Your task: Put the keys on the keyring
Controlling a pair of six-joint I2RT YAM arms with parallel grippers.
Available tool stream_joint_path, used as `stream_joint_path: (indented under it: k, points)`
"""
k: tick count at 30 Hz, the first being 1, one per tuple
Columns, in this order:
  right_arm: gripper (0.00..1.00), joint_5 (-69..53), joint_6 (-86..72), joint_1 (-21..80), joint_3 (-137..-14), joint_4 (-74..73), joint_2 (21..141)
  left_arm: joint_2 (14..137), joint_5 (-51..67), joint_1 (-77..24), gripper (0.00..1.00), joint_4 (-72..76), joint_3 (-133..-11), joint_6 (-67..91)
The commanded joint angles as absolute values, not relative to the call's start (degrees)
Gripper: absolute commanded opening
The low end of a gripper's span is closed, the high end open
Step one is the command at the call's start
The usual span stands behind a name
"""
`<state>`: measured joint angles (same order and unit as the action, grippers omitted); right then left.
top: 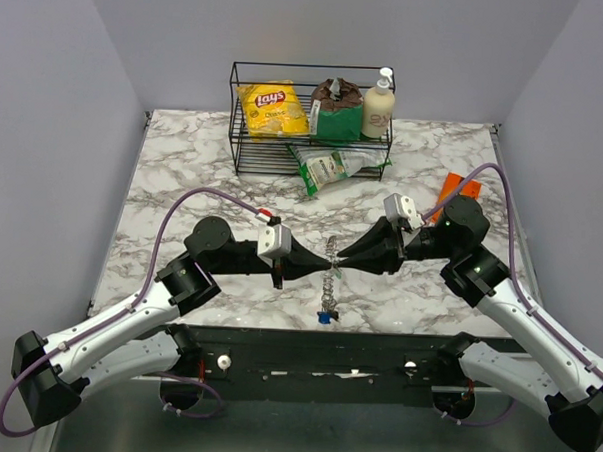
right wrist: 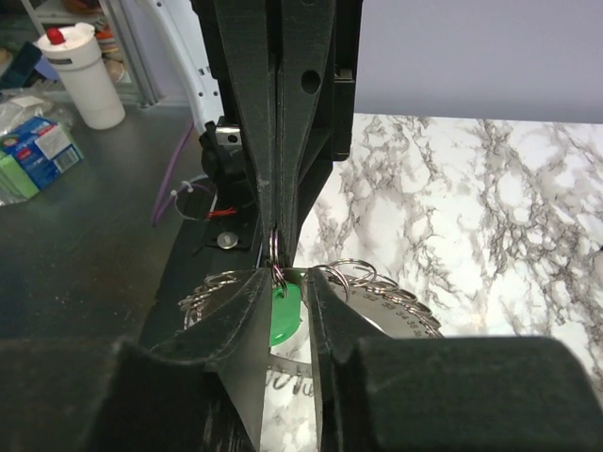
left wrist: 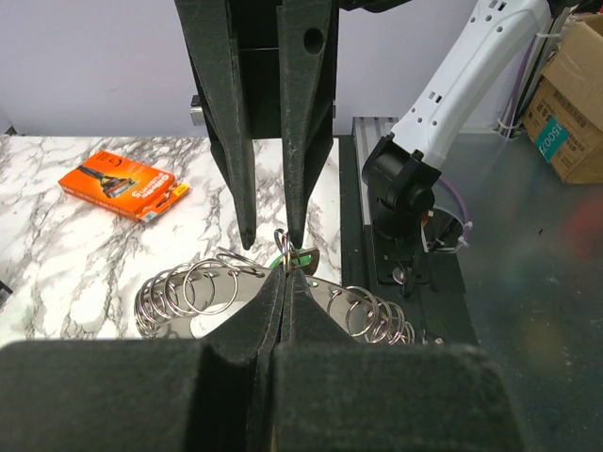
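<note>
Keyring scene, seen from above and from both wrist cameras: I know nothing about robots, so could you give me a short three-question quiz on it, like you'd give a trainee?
1. True or false: the left arm's jaws stand wide open.
2. Which key sits between the right arm's jaws? A) red B) green C) blue
3. Fill in: the yellow item in the wire basket at the back is a ____.

Key
1. False: they are pressed shut on the keyring.
2. B: the green key.
3. Lay's chips bag.
</note>
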<state>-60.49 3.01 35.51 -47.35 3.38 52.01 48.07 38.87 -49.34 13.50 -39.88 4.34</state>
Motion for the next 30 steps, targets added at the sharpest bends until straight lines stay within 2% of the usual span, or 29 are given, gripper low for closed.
stream_joint_path:
  k: [1, 7, 15, 22, 30]
  points:
    - [0.26, -58.8, 3.9, 35.2, -46.9, 2.8, 51.3, 47.6, 40.1, -49.1, 0.00, 14.8, -42.5, 4.5]
    - [0.19, -57.7, 4.3, 35.2, -46.4, 2.5, 51.2, 47.2, 39.7, -49.1, 0.00, 14.8, -42.4, 4.3]
    - [0.18, -57.0, 4.7, 35.2, -45.4, 1.6, 50.9, 46.0, 38.8, -49.1, 0.00, 14.8, -42.1, 4.1]
    - [0.08, -56.8, 4.7, 35.2, -45.1, 1.5, 50.5, 45.5, 38.2, -49.1, 0.00, 14.8, -42.0, 3.9]
    - [0.03, -57.4, 4.7, 35.2, -45.1, 1.3, 51.7, 45.6, 38.3, -49.2, 0.00, 15.9, -42.0, 4.4]
